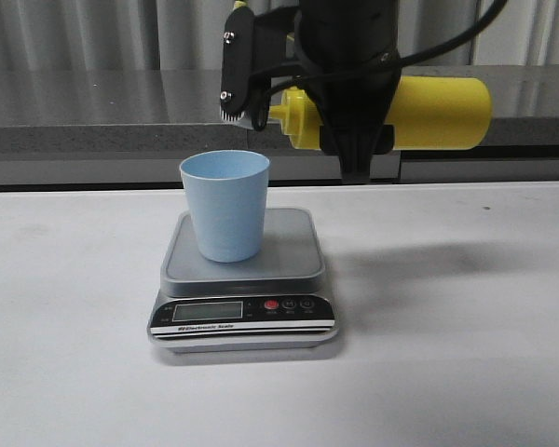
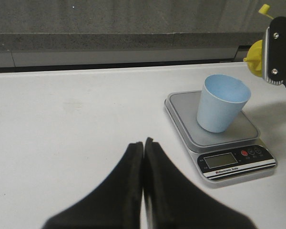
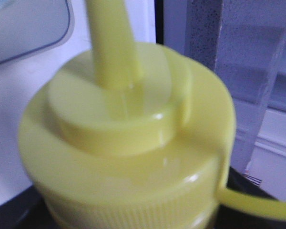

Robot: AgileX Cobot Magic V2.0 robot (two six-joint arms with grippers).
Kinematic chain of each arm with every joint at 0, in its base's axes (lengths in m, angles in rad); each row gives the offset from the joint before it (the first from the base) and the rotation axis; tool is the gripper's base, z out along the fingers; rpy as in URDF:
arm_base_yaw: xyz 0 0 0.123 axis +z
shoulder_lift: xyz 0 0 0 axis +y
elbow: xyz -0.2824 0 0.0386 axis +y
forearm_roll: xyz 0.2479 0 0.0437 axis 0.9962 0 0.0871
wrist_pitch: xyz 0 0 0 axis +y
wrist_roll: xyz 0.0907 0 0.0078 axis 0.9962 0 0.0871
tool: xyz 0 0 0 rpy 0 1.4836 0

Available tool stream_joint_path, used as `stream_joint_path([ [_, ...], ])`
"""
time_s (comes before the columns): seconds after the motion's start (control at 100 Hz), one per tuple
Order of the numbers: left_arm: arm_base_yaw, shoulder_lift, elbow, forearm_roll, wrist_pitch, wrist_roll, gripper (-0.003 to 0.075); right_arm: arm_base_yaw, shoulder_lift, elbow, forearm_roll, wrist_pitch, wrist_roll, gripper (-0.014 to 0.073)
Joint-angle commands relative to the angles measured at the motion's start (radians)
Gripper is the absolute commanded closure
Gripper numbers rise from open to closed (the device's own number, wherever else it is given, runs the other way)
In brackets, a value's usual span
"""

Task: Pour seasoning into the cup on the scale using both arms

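A: Left side status?

B: Left gripper (image 2: 143, 143) is clenched, fingers pressed together with nothing between them, well above the bare white table (image 2: 71, 143). Ahead of it and off to its right sits the scale (image 2: 219, 138), well apart from the fingertips.

A: Cup on it?

B: Yes. The cup (image 1: 225, 205) stands upright on the grey platform of the scale (image 1: 244, 279), toward the platform's left half in the front view. Light blue, open mouth up, inside not readable from here. Scale's black panel with display and red button faces the camera.

A: Right side?

B: Right gripper (image 1: 354, 140) is grasping the seasoning (image 1: 429, 112) around its body, just behind the shoulder. Bottle lies roughly horizontal, nozzle end toward the cup, base pointing away to the right. It hangs in the air beyond and above the scale, not touching cup or platform.

A: Nozzle over the cup?

B: Nozzle end sits above and slightly right of the cup rim (tip itself is hidden behind a black arm part in the front view, so exact alignment unclear). The right wrist view shows the seasoning (image 3: 128, 143) cap and cone up close, blurred, with the thin strap trailing off one side.

A: Any flow?

B: None visible.
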Motion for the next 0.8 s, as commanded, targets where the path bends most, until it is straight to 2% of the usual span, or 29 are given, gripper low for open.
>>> stream_joint_path([
  [0.0,0.001,0.009,-0.024,-0.009,-0.078,-0.008,0.074,0.025,-0.043,-0.034,-0.131,0.058,-0.039,0.0654],
  [0.18,0.001,0.009,-0.024,-0.009,-0.078,-0.008,0.074,0.068,-0.043,-0.034,-0.22,0.087,-0.109,0.0654],
  [0.44,0.001,0.009,-0.024,-0.009,-0.078,-0.008,0.074,0.078,-0.043,-0.034,-0.237,0.154,-0.304,0.0654],
  [0.71,0.001,0.009,-0.024,-0.009,-0.078,-0.008,0.074,0.095,-0.043,-0.034,-0.26,0.156,-0.316,0.0654],
  [0.79,0.001,0.009,-0.024,-0.009,-0.078,-0.008,0.074,0.095,-0.043,-0.034,-0.254,0.15,-0.283,0.0654],
])
